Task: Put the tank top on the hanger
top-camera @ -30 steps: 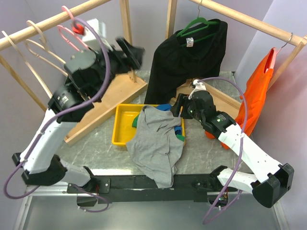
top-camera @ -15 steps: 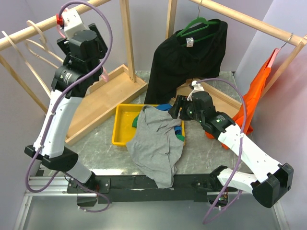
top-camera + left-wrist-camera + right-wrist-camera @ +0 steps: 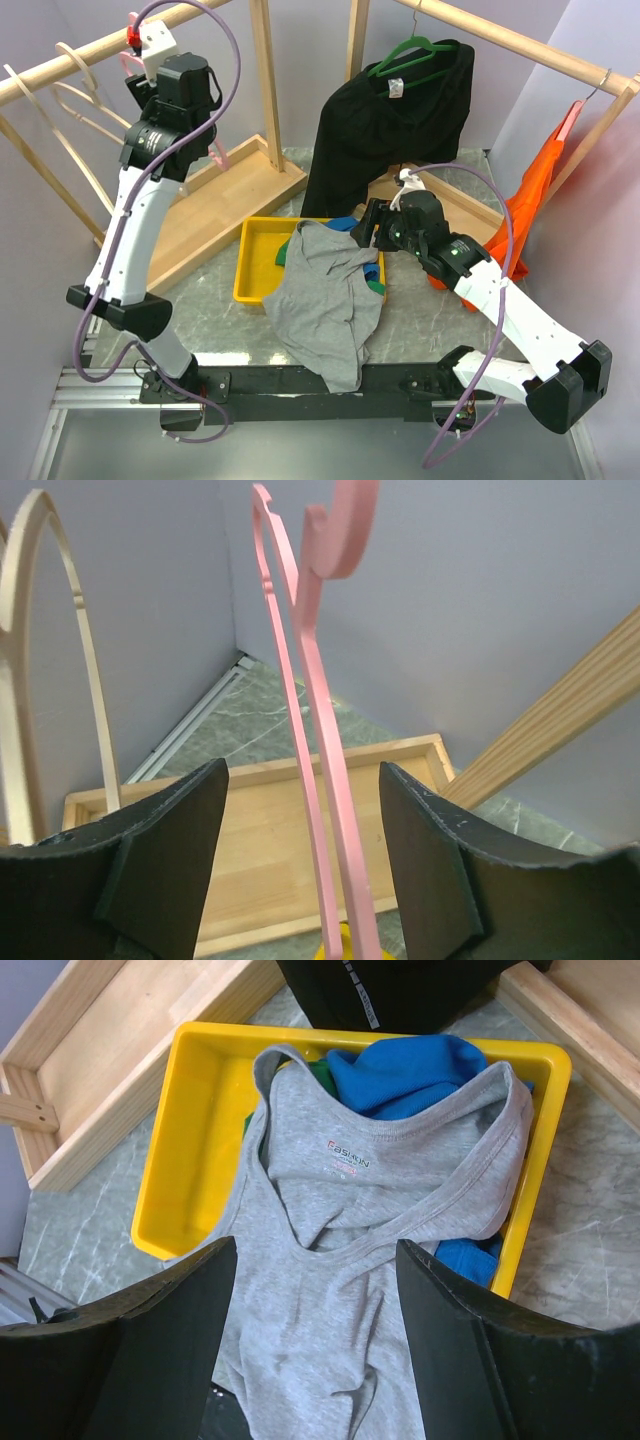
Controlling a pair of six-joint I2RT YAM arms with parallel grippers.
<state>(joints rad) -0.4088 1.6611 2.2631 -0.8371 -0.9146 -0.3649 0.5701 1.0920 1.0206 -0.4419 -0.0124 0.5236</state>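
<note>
Marble table [image 3: 430, 320] under wooden rail [image 3: 80, 65] | left gripper [image 3: 302, 810] stood spread, hanger [image 3: 333, 780] between its jaws, touching neither | I reckoned: centre on the thick shaft, close squarely | right gripper [image 3: 315, 1260] spread, tank top [image 3: 330, 1160] beneath it, draped over yellow tray [image 3: 185, 1140]

Pale lilac walls [image 3: 305, 70] enclose a grey marbled desk [image 3: 415, 325] (veined like stone), wooden rails [image 3: 520, 45] slanting overhead.

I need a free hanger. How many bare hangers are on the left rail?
3: the pink hanger inside the left gripper, one cream hanger just left of it, another far left on the rail. The arm may hide more.
</note>
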